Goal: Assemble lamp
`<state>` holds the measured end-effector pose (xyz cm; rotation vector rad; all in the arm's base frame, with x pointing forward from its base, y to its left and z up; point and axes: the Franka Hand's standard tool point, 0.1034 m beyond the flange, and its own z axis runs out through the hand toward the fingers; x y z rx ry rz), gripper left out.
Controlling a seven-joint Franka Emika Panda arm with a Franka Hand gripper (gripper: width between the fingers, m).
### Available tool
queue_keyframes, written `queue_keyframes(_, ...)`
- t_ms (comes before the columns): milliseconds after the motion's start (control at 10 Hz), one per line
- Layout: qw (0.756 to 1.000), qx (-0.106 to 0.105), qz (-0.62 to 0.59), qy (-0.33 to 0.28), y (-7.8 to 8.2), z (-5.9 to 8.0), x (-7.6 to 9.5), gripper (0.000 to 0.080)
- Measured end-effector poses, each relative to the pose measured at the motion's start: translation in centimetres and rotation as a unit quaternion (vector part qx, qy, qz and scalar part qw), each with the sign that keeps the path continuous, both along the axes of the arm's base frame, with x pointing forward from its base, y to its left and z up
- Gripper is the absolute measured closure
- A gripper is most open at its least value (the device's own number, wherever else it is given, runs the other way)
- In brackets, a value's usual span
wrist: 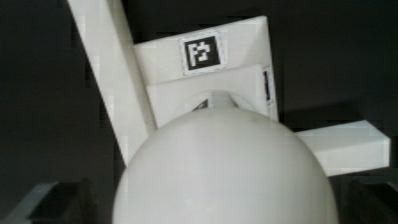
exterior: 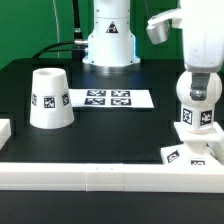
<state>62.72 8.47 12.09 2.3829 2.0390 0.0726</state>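
Bulb (exterior: 197,108) stands upright over base (exterior: 185,152), seating unclear. Gripper (exterior: 199,86) sits at its head, open and not gripping it. Shade (exterior: 50,100) is well apart, not yet fitted.

Black tabletop (exterior: 110,135) under my work, marker board (exterior: 107,98) lying flat toward its far side, long white rail (exterior: 100,178) along the near edge, short white block (exterior: 4,130) at the exterior view's left, green backdrop (exterior: 30,25), dark cable (exterior: 62,45) behind.
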Motion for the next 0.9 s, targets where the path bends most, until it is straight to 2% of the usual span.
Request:
queue_keyframes(400, 0.999, -0.005, 0.052, 0.002, 0.42, -0.35, -0.18, 0.01)
queue_keyframes(500, 0.999, -0.005, 0.05, 0.002, 0.32, -0.36, -0.16, 0.0226)
queue_keyframes(900, 0.999, -0.005, 0.034, 0.002, 0.25, -0.37, -0.16, 0.0223)
